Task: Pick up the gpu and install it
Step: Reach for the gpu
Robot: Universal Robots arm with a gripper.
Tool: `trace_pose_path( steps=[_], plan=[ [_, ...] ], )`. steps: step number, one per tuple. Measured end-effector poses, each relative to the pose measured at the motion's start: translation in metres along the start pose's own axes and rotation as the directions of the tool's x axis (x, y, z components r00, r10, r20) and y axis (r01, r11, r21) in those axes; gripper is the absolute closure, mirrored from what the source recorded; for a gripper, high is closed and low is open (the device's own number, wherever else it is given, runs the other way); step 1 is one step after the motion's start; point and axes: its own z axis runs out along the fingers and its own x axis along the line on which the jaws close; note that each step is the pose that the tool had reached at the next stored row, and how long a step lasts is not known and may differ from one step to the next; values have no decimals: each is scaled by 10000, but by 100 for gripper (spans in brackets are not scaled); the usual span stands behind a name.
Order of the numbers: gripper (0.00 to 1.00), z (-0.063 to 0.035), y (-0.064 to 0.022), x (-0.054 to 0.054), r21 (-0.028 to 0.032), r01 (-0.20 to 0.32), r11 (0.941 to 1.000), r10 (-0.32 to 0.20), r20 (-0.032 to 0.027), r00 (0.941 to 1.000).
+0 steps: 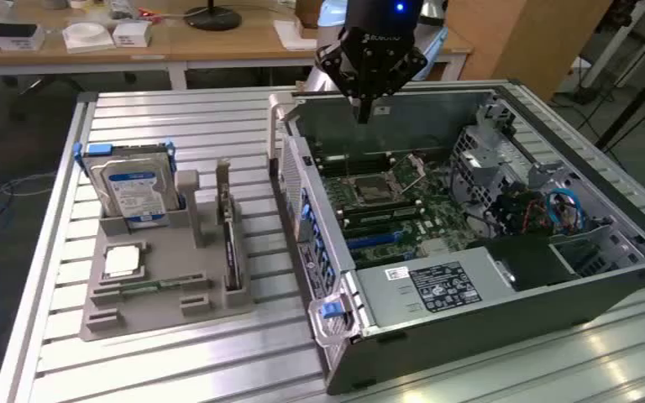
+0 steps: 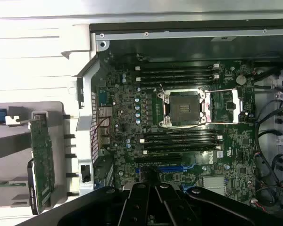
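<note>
Jaws are pinched shut with nothing between them, hanging over the open computer case [image 1: 412,113], above the motherboard [image 2: 127,108] and near the case's far wall in the exterior view. The gpu [image 1: 228,231] is not installed yet: it stands on edge in the grey holder [image 1: 154,294] on the surface [image 1: 188,117], beside the case on the exterior view's left and well apart from the jaws. The hard drive [image 1: 134,189] is parked further along the same holder. From the wrist, the gpu [image 2: 41,160] shows a green board with a black cooler on one face. I reckon it's light and stiff but thin and fragile, with bare components I wouldn't want to crush. I'd take it across its thickness at the free upper edge, one pad on the board and one on the cooler, squeezing gently. Those smooth faces could slip, and any tilt might make it bind in the holder's slot
</note>
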Motion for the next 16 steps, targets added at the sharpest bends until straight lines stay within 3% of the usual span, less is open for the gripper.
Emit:
trace_pose_path(
  steps=[16],
  plan=[
    [89,0,-4,59,1,0,10000,0,0,10000]
  ],
)
